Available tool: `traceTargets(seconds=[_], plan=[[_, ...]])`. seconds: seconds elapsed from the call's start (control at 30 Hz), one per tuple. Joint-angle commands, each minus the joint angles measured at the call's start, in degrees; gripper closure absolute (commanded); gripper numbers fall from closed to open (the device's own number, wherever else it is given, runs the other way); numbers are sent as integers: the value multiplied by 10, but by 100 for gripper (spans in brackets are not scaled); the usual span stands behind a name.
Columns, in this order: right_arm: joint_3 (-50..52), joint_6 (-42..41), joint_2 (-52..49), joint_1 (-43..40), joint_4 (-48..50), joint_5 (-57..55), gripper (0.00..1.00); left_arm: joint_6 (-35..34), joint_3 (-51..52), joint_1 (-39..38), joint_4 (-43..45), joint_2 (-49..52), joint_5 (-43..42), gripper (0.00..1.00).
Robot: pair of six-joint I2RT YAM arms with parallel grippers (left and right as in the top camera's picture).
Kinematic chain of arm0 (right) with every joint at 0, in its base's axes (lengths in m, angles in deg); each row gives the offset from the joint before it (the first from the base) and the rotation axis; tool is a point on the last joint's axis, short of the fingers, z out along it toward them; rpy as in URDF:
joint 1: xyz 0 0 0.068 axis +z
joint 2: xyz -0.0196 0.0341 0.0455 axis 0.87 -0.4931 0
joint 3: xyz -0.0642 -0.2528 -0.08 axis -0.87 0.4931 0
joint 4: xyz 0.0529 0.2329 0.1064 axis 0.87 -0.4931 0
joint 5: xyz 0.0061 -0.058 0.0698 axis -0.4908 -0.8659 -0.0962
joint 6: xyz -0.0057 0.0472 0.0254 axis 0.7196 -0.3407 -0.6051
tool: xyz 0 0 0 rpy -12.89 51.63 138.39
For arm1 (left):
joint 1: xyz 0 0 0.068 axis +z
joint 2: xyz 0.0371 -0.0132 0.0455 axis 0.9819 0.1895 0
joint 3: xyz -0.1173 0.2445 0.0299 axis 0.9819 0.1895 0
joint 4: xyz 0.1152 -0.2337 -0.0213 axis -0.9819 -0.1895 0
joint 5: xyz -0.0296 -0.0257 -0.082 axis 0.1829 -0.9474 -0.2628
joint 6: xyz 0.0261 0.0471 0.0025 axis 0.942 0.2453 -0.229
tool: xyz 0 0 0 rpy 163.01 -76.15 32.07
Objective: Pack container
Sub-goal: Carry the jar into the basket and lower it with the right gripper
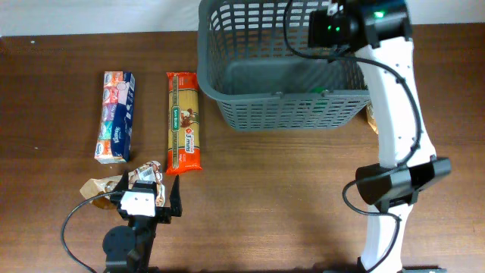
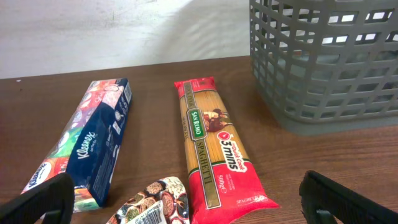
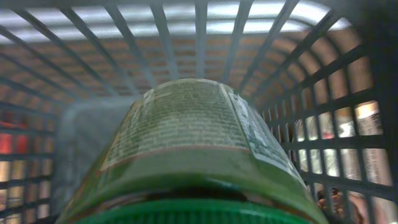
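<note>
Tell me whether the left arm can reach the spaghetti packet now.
Probably yes: the left gripper stands open just short of the spaghetti packet, nothing lies on it, and only a small pouch sits beside.

- I'm looking at a green bottle [image 3: 186, 143] filling the lower middle of the view, very close to the lens.
- Its pale label [image 3: 180, 115] of fine print is facing me, too blurred for reading.
- A green cap [image 3: 193, 213] is showing at the bottom edge.
- The grey basket [image 3: 200, 37] is surrounding the bottle with its lattice walls.
- Brown table [image 3: 180, 57] is showing through the slots, and something red [image 3: 12, 140] is blurring at the left.
</note>
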Motion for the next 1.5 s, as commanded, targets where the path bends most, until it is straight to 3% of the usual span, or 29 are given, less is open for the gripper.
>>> traceTargets(seconds=[0.0,0.53,1.47], plan=[[39,6,-2,-1,23,-17,96,-3,3,4,1,-5,2,1],[67,-48,-88,-47,26,48,96,-4,3,4,1,-5,2,1],[68,-26,-160,-61,-16,61,96,-4,3,4,1,-5,2,1]])
